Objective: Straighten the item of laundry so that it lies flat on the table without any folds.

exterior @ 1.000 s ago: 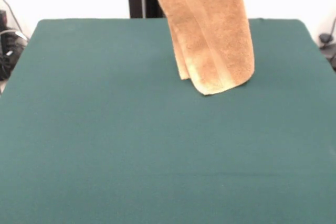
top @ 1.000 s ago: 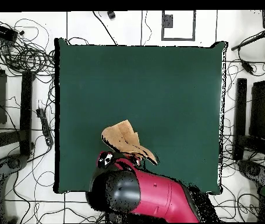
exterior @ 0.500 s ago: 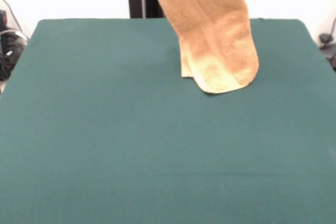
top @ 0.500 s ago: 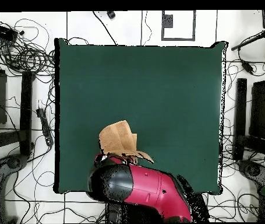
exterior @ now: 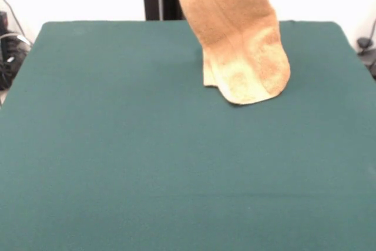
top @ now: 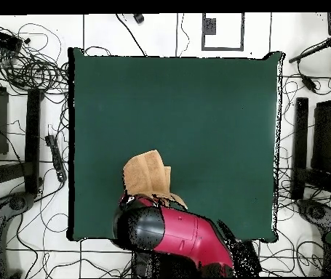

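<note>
The towel hangs from up high, folded in 2, near the far side of the green counter. Its low end just touches the cloth. A sec ago the top went off the pic; now it has come down a bit & the top-left corner shows. So the arm is prob lowering it to lay it down. Not flat yet, lots left to do. Fingers are hidden under the arm, but they grip the towel.

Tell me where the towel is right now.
In the front view the towel hangs right of centre over the table's far part, its lower end about touching the cloth.
</note>
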Robot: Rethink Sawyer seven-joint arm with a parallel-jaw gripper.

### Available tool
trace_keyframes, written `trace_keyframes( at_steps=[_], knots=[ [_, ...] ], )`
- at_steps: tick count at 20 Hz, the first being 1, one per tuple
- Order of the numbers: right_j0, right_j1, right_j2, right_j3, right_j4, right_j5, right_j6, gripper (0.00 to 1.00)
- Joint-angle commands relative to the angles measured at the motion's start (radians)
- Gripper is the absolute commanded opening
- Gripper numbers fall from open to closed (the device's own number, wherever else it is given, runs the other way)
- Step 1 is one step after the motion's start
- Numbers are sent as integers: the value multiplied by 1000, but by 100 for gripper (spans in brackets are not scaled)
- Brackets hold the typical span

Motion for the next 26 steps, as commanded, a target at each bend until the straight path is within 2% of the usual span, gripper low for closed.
trace_keyframes(
  at_steps=[1,8,13,26],
  knots=[
    [33,70,19,66,34,-89,226,0],
    [18,103,13,60,16,-111,201,0],
    [-7,70,10,74,7,-76,163,0],
    [-69,58,34,94,-8,-91,120,0]
  ],
)
